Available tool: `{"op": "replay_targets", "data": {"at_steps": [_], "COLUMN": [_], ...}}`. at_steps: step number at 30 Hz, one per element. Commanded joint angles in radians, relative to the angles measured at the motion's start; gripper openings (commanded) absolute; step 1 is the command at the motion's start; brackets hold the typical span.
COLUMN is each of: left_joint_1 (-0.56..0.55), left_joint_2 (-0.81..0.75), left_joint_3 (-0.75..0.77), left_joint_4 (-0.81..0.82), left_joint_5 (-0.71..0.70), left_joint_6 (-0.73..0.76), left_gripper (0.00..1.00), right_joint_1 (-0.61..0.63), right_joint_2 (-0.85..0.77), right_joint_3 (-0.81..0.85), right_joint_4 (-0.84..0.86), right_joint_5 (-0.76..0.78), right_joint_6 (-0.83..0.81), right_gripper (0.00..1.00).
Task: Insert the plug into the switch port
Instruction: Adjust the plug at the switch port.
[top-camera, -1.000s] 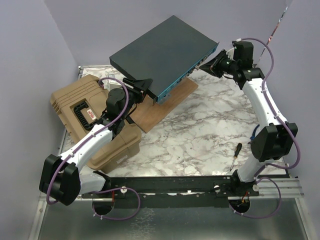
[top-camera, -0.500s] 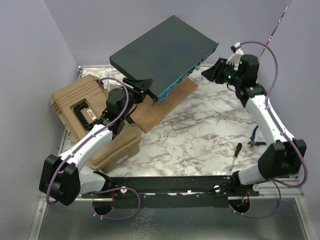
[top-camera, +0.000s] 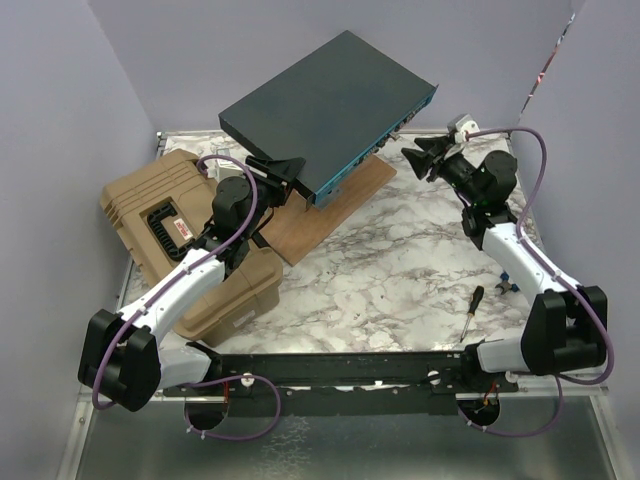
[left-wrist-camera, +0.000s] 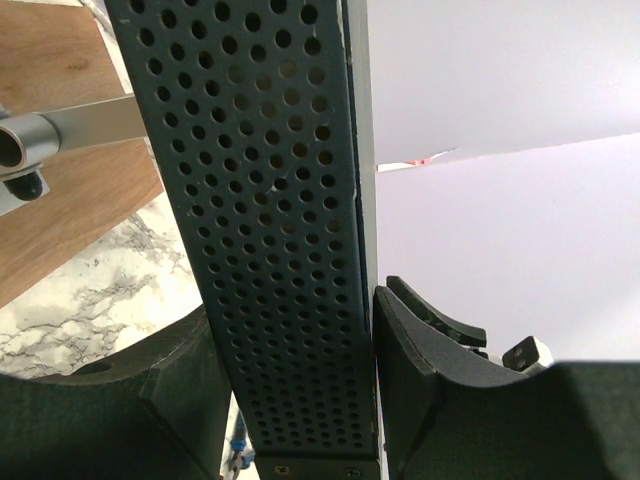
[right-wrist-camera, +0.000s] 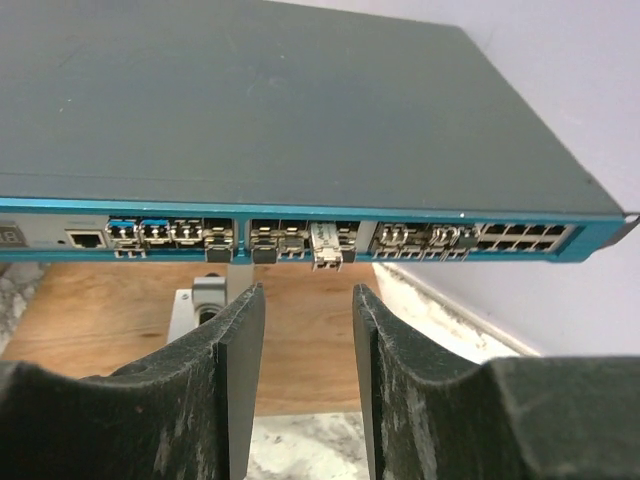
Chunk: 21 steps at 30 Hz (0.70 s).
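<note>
Right gripper (right-wrist-camera: 308, 300) back, apart from switch (right-wrist-camera: 300, 100)

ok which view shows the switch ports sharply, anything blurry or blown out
Right wrist view: the switch face and ports are sharp and evenly lit, the right gripper dark in front. Left wrist view: the switch's perforated side is crisp, the wall beside it washed out pale. Top view: even light, soft shadows, no motion blur.

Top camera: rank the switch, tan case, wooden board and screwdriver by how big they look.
The switch and tan case: about alike, and the raised switch sits nearer the camera, so unranked.
Then the wooden board, partly covered.
Smallest: the screwdriver.
</note>
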Motion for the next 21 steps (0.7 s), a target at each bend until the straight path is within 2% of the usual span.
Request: {"op": "replay_targets", "data": {"at_steps": [1, 11, 21], "left_joint_1": [-0.005, -0.008, -0.013], "left_joint_2": [-0.063, -0.044, -0.031], "left_joint_3": [0.022, 0.033, 0.044], "left_joint_4": [-0.046, -0.045, -0.045], "left_joint_5": [0.001, 0.003, 0.002], "left_joint_6": [0.058, 0.059, 0.062], "left_gripper": [0.0, 0.0, 0.0], "right_joint_1": [0.007, 0.044, 0.076], "right_joint_2": [0.045, 0.147, 0.194], "right_joint_3": [-0.006, 0.034, 0.054], "right_joint_4": [0.174, 0.194, 0.225], "right_joint_5": [-0.02, 0.004, 0.116], "right_joint_6": [-0.064, -0.114, -0.158], "right_gripper": [0.43, 0.43, 0.38]}}
